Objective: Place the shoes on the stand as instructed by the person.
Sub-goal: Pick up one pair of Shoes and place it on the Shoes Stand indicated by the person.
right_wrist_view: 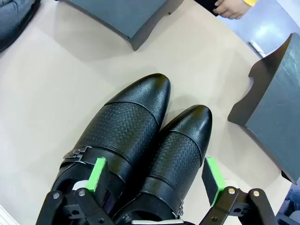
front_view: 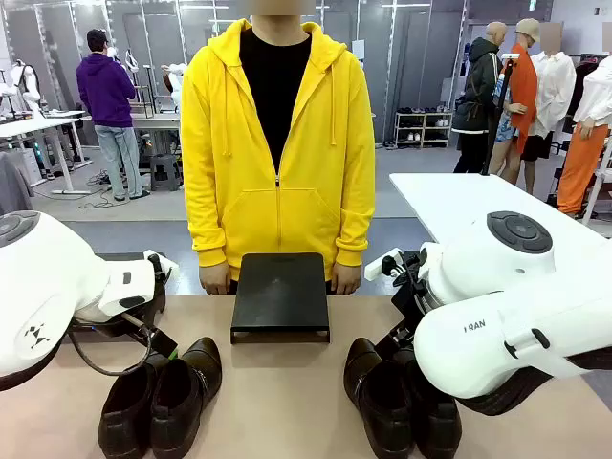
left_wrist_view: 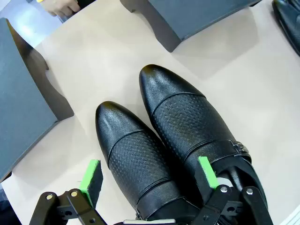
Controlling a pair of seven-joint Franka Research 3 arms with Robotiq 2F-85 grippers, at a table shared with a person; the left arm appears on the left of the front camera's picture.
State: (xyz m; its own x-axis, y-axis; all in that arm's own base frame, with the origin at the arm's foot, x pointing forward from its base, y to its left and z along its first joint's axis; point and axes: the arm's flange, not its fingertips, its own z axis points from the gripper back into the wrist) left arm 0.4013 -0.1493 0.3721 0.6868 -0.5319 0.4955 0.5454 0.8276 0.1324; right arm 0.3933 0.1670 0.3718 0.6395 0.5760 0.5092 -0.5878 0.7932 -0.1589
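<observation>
Two pairs of black dress shoes rest on the tan table, one pair at the front left (front_view: 163,397) and one at the front right (front_view: 402,397). My left gripper (left_wrist_view: 149,174) is open and low over the left pair (left_wrist_view: 159,140); one green pad is outside the left-hand shoe, the other at the opening of the right-hand shoe. My right gripper (right_wrist_view: 155,178) is open over the right pair (right_wrist_view: 145,136), one pad at the opening of the left-hand shoe, the other outside the right-hand shoe. The person (front_view: 277,143) in a yellow hoodie stands behind a black stand (front_view: 279,292) at the table's far middle.
Two more dark stands sit to either side, one by the left pair (left_wrist_view: 23,93) and one by the right pair (right_wrist_view: 276,112). The person's hand (right_wrist_view: 229,8) rests at the far table edge. A shoe of the other pair (left_wrist_view: 288,18) lies off to one side.
</observation>
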